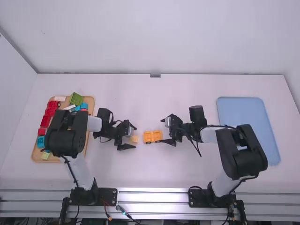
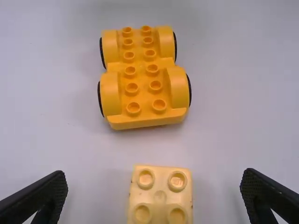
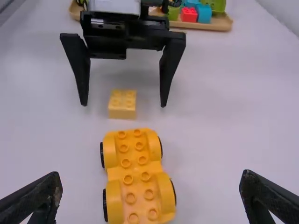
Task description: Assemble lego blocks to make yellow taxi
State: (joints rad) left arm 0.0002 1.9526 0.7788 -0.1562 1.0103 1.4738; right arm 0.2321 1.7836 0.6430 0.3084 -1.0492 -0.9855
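The orange-yellow car base (image 1: 153,136) with black wheels rests on the table between the two grippers. Just left of it lies a pale yellow block (image 1: 134,138), separate from the base. My left gripper (image 1: 131,136) is open, its fingers on either side of the pale block without touching it. My right gripper (image 1: 167,131) stands open at the right end of the car base. In the left wrist view, the left gripper (image 2: 154,191) is spread wide around the block (image 2: 160,198), with the car base (image 2: 145,79) beyond. In the right wrist view, the right gripper (image 3: 150,193) has the car base (image 3: 136,179) between and beyond its fingers.
A wooden tray (image 1: 91,105) at the left holds several red, blue, green and white blocks, partly covered by the left arm. On the right side lies a light blue tray (image 1: 243,117). Both arms stand at the front edge of the white table (image 1: 140,98).
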